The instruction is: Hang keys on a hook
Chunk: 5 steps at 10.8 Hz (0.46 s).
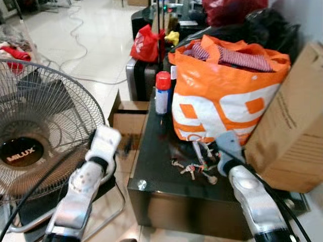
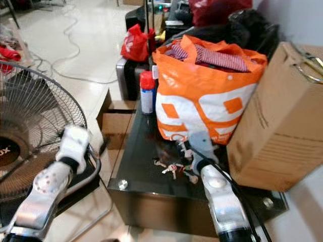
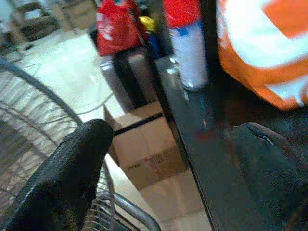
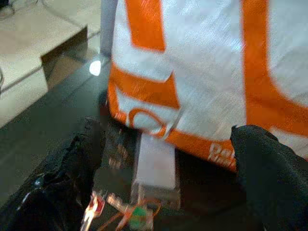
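— Where are the keys [image 1: 193, 170] sitting?

— We see them lying loose on the dark glass table [image 1: 151, 156], near its front edge, just in front of the orange-and-white bag [image 1: 222, 96]. It is a small bunch with reddish and green tags; the right wrist view shows them [image 4: 122, 211] close below a pale flat block [image 4: 155, 166] that lies against the foot of the bag.

— And our right gripper [image 4: 163, 178]?

— It hangs over the table right above the keys, pointing at the bag. Its two black fingers [image 4: 72, 168] are spread wide apart and hold nothing; the keys lie in the gap between them, untouched as far as we can tell.

— The left one?

— Our left gripper [image 3: 159, 163] is off the table's left edge, beside the grille of a standing fan [image 1: 35, 131]. In its wrist view the fingers [image 3: 72, 173] stand apart with nothing between them (one is blurred, so we judge by the gap).

— What else is on the table?

— A spray can with a red cap [image 1: 162, 93] stands upright at the back left, just beside the bag. A brown cardboard box [image 1: 292, 126] leans against the bag's right side. On the floor to the left of the table sits another cardboard box [image 1: 128, 118].
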Available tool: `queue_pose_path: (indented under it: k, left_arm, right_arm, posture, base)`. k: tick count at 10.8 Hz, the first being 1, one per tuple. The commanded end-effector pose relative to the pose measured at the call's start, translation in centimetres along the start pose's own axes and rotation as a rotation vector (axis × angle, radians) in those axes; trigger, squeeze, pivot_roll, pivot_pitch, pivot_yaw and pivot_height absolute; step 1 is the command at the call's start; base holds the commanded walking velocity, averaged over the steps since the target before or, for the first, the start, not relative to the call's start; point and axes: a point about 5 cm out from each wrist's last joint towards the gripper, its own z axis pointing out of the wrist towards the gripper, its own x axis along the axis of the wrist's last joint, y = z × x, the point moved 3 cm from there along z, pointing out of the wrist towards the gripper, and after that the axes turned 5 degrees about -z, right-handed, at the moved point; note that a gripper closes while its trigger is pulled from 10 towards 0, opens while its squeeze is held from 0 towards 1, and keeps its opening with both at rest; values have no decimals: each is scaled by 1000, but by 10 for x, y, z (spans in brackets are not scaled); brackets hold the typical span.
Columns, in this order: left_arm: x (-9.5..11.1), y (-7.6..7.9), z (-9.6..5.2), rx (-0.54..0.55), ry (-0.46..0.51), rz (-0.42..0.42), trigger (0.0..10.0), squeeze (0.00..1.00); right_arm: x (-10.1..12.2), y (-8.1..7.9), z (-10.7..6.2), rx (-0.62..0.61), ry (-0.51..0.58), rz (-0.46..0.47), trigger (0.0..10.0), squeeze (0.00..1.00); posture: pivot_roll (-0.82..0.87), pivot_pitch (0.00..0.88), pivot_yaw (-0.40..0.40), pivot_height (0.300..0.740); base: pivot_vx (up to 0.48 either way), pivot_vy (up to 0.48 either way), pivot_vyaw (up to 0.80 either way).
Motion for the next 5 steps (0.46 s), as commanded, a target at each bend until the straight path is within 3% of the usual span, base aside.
queue_pose_path:
  k: [1, 2, 3, 5]
  left_arm:
    - [-6, 8, -1, -75, -17, 43, 10000, 325]
    - [-14, 14, -4, -178, -49, 81, 10000, 329]
    - [-20, 23, -7, -292, -85, 110, 10000, 329]
    - [-23, 27, -13, -374, -93, 126, 10000, 329]
  right_arm:
    - [-7, -11, 4, 76, -48, -22, 10000, 1000]
    - [-22, -25, 9, 161, -123, -44, 10000, 0]
    - [-37, -29, 14, 200, -190, -31, 10000, 0]
    - [-52, -26, 18, 219, -282, -34, 10000, 0]
  posture:
    - [13, 0, -1, 740]
    - [12, 0, -8, 740]
    - [20, 0, -23, 740]
    - [29, 0, -38, 740]
  base:
    - [0, 0, 0]
    - [0, 0, 0]
    - [0, 0, 0]
    - [0, 0, 0]
